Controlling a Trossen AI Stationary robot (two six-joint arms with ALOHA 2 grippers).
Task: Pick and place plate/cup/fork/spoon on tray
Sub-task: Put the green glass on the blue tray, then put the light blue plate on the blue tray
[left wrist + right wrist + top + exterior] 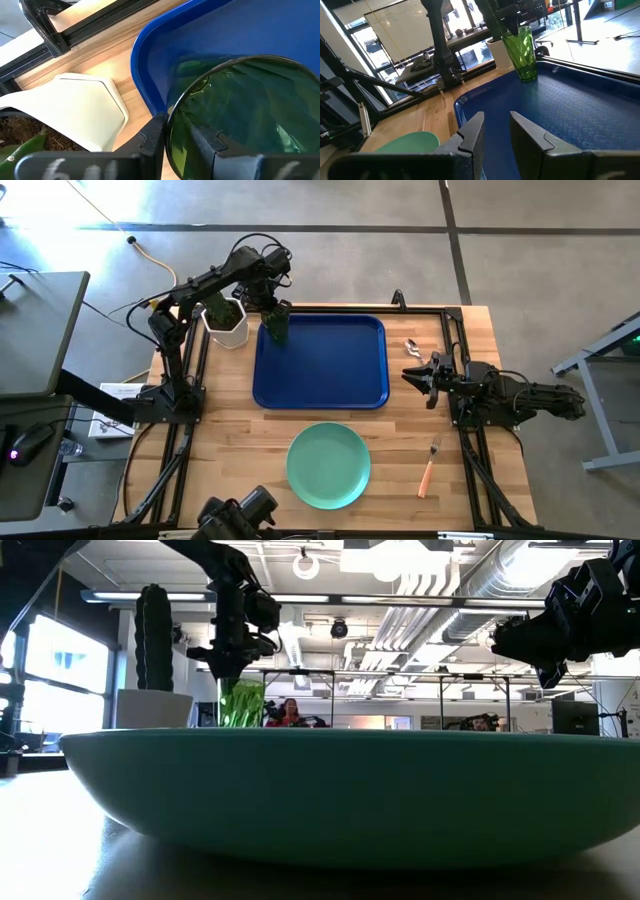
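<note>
**Cup being released at the tray's far-left corner**

Nearest the low camera is the plate [330,790], a mint-green round lying on the worktop [240,450] in front of the tray [330,370], apart from it.

The cup [276,326], a translucent olive-green tumbler, stands upright just inside the tray's far-left corner, close to the raised rim. The left gripper [273,307] has its jaws slightly open and opening around the cup's rim, one finger [150,142] outside the wall and the other inside the cup's mouth. Whether the cup's base rests on the tray floor or sits slightly above it cannot be told.

Just beside that corner, off the tray on the worktop, is a white hexagonal pot [228,328] with a cactus.

The right gripper [418,374] hovers at the tray's right edge, its jaws partly open and holding nothing. Behind it lies the spoon [411,346], on the worktop between the tray and the right arm's frame. The fork [430,465] lies on the worktop to the right of the plate, tines pointing away from the front edge.
</note>
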